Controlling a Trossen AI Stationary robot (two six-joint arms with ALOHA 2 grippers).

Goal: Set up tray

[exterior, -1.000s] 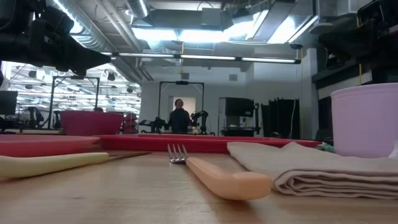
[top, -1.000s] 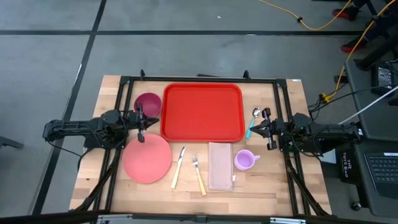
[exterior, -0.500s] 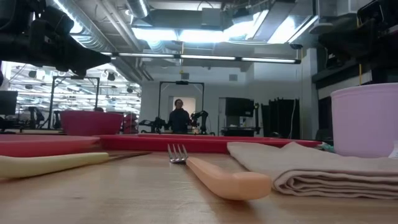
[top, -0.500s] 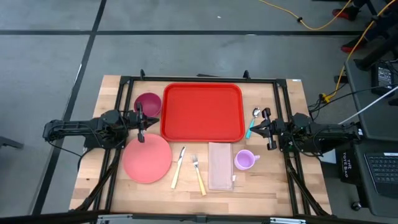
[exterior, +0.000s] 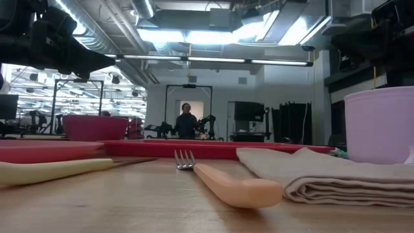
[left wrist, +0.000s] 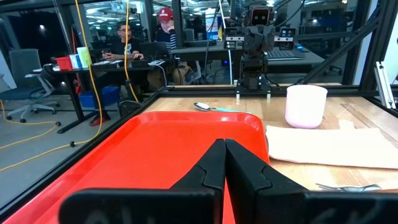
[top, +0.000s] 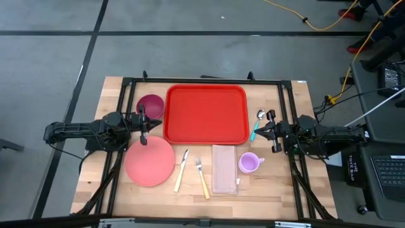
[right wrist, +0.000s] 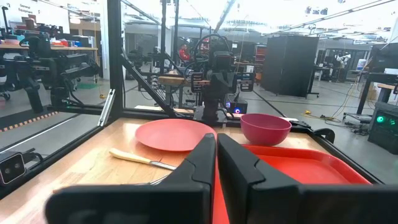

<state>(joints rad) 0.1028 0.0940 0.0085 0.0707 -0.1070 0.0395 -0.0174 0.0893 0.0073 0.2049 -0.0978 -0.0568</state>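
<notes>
A wooden table (top: 278,190) sits inside a black metal frame, seen from above. At the far middle of it lies the tray (top: 206,114), a big bright red rectangle with rounded corners and a raised rim. It lies flat and nothing is on it.

Just to the left of the tray stands a dark magenta bowl (top: 150,105). Nearer the front edge, below the bowl, lies a round pink plate (top: 150,161). To the right of the plate a knife (top: 181,170) and a fork (top: 202,177), both with pale handles, lie side by side, slightly angled. Next comes a folded beige napkin (top: 224,168), then a small lilac cup (top: 249,163) standing upright. A spoon with a teal handle (top: 257,123) rests just off the tray's right edge.

The left gripper (top: 143,124) hangs at the tray's left side, between the bowl and the plate, pointing toward the tray. In the left wrist view its two dark fingers (left wrist: 245,171) are pressed together with no gap, holding nothing. The right gripper (top: 272,132) hangs at the tray's right side, close to the spoon and above the cup. In the right wrist view its fingers (right wrist: 199,163) are likewise closed on each other, empty.

From table height, the fork's tines (exterior: 184,158) point toward the tray's red rim (exterior: 213,149). Far behind, a person (exterior: 186,122) stands in the room. The left wrist view shows two more people (left wrist: 143,40) seated at a desk.
</notes>
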